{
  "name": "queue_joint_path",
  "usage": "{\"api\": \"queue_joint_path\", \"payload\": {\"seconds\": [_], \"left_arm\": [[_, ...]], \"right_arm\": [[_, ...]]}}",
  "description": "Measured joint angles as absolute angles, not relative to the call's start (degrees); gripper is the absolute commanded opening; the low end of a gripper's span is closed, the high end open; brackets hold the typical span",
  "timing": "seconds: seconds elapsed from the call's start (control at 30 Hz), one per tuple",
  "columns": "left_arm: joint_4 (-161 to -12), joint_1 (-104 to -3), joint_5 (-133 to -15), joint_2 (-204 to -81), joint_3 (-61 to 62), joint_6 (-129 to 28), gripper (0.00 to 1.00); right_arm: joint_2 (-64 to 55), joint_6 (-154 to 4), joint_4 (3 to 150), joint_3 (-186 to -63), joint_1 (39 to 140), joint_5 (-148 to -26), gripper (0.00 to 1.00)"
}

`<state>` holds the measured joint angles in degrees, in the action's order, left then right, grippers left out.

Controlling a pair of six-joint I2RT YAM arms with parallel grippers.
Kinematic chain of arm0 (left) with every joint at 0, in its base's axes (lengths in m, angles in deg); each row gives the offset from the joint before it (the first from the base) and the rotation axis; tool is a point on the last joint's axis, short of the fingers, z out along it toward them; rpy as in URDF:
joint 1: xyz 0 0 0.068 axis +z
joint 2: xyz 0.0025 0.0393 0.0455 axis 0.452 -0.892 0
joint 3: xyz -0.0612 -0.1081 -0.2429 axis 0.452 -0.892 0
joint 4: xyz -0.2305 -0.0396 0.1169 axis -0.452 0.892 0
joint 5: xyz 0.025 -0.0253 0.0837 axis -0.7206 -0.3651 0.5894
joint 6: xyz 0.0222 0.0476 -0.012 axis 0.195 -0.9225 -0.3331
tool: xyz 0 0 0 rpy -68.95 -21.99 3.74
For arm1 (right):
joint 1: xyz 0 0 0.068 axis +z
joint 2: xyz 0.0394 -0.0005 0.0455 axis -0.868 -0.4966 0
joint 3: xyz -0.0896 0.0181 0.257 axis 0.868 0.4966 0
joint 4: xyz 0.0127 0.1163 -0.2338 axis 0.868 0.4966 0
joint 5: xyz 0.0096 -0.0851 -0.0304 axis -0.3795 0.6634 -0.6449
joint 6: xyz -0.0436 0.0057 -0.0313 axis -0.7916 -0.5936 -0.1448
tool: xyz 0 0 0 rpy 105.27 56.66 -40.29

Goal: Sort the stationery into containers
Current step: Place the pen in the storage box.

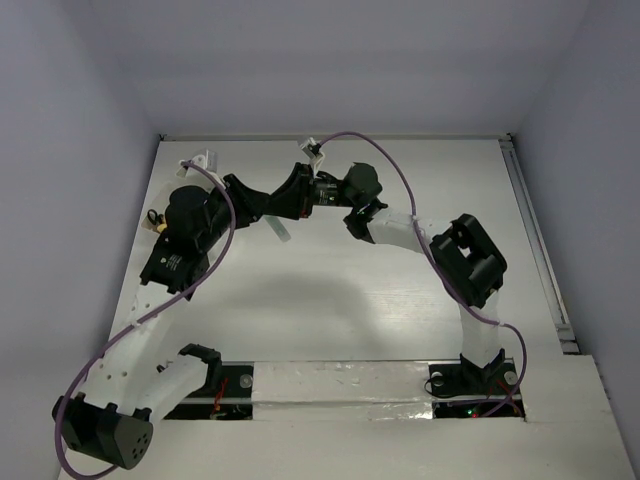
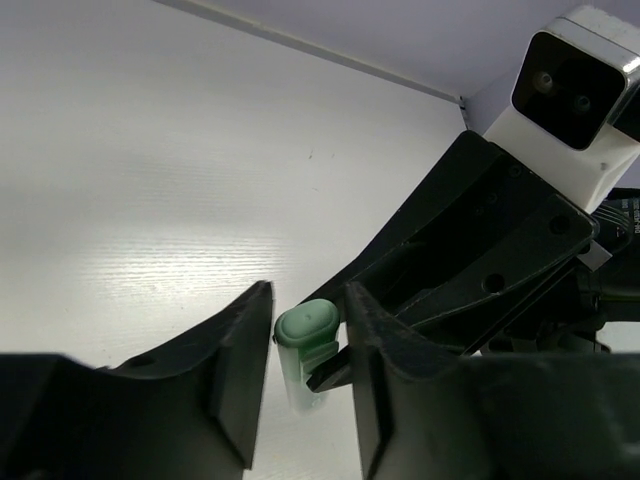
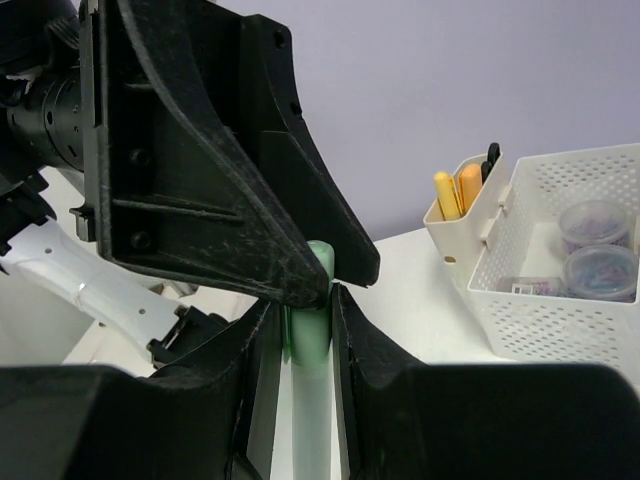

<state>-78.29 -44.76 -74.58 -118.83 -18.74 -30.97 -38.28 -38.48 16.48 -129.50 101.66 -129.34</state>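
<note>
Nearest to us, the right gripper (image 3: 308,312) is closed firmly on the green cap of one green marker (image 3: 310,345), which it holds up above the table (image 1: 330,300) towards the far middle. The left gripper (image 2: 308,296) meets it there. Its two fingers stand narrowly apart, one close on each side of the marker's green cap, and we cannot tell whether they are pressing on the cap or only flanking it. Further off, to the right in the right wrist view, we count two containers standing on the table and touching each other. The first is a small off-white bin (image 3: 455,238), and three things stand upright in it: one yellow marker (image 3: 445,192), one orange marker (image 3: 469,187) and the black handle of one pair of scissors (image 3: 493,158). We cannot see how the bin is divided inside. Just beyond it is a white perforated basket (image 3: 560,322) holding two round clear jars (image 3: 592,222), one behind the other, with a small flat item beside them that we cannot identify. Behind everything rises a plain lilac wall (image 3: 480,70).
</note>
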Motion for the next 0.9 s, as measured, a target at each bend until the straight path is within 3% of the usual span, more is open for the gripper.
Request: {"api": "queue_joint_path", "payload": {"seconds": [0.23,0.37,0.4,0.5,0.8,0.9], "left_arm": [[-78.88,-44.76,-75.10,-119.40,-18.74,-30.86,0.00],[-78.77,-44.76,-75.17,-119.44,-18.74,-30.86,0.00],[-78.79,-44.76,-75.26,-119.53,-18.74,-30.84,0.00],[-78.95,-44.76,-75.34,-119.64,-18.74,-30.70,0.00],[-79.21,-42.58,-77.09,-121.85,-18.74,-31.08,0.00],[-78.79,-39.82,-76.98,-122.15,-18.74,-32.10,0.00]], "right_arm": [[-38.28,-38.92,16.85,-129.37,101.64,-129.12,0.00],[-37.99,-39.29,16.85,-128.80,101.66,-128.88,0.03],[-37.82,-39.40,16.89,-128.63,101.64,-128.77,0.14],[-37.19,-39.58,17.17,-127.88,101.66,-128.20,0.32],[-35.92,-39.03,16.37,-124.47,100.98,-127.26,0.54],[-35.15,-38.13,15.21,-122.64,100.26,-127.53,0.57]]}}
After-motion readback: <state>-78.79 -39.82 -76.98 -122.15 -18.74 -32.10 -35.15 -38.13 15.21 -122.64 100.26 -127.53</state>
